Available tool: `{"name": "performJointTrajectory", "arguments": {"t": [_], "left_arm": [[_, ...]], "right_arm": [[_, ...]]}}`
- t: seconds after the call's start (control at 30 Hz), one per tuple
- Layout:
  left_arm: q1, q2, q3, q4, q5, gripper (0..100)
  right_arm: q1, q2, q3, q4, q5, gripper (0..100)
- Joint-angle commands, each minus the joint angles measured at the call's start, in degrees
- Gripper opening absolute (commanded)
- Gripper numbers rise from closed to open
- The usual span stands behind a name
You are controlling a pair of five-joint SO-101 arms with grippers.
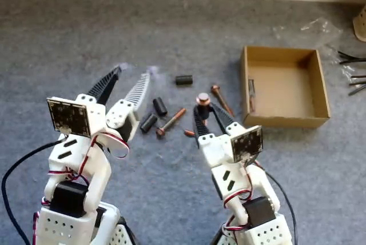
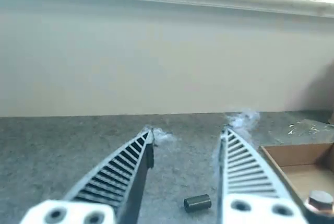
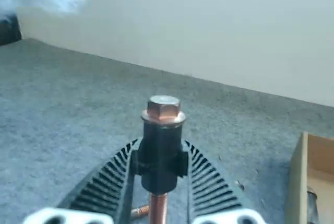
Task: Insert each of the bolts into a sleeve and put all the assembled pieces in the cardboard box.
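Right wrist view: your right gripper (image 3: 160, 148) clamps a black sleeve (image 3: 159, 174) with a copper bolt (image 3: 163, 110) through it; your left gripper (image 2: 188, 132) is about half open.

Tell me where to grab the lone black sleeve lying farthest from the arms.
Grip the sleeve across its middle, coming from above. It lies on its side with bare carpet all around it, so jaws can probably straddle its round wall. The open left gripper is free.

Shiny coppery metal bolt (image 3: 163, 110); matt black sleeve (image 3: 159, 156); cardboard box (image 1: 286, 121); rough carpet (image 1: 171, 33).
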Motion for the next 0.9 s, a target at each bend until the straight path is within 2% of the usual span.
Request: {"name": "performJointTrajectory", "arguments": {"t": [0.0,0.1,0.3,0.5,0.87], "left_arm": [[-4.4,-0.3,1.9,0.2,0.3,8],[-6.5,-0.3,5.0,0.1,0.3,0],[-6.8,-0.3,9.2,0.1,0.3,0],[-6.9,-0.3,10.8,0.1,0.3,0],[-9.7,-0.3,12.0,0.1,0.3,0]], "right_arm": [[4.5,-0.5,-4.1,4.4,0.3,0.5],[8.2,-0.5,-8.1,8.7,0.4,0.5],[14.5,-0.3,-17.1,15.5,0.7,0.5],[16.0,1.7,-27.0,22.0,7.1,0.5],[23.8,39.3,-54.8,32.3,7.1,0.5]]}}
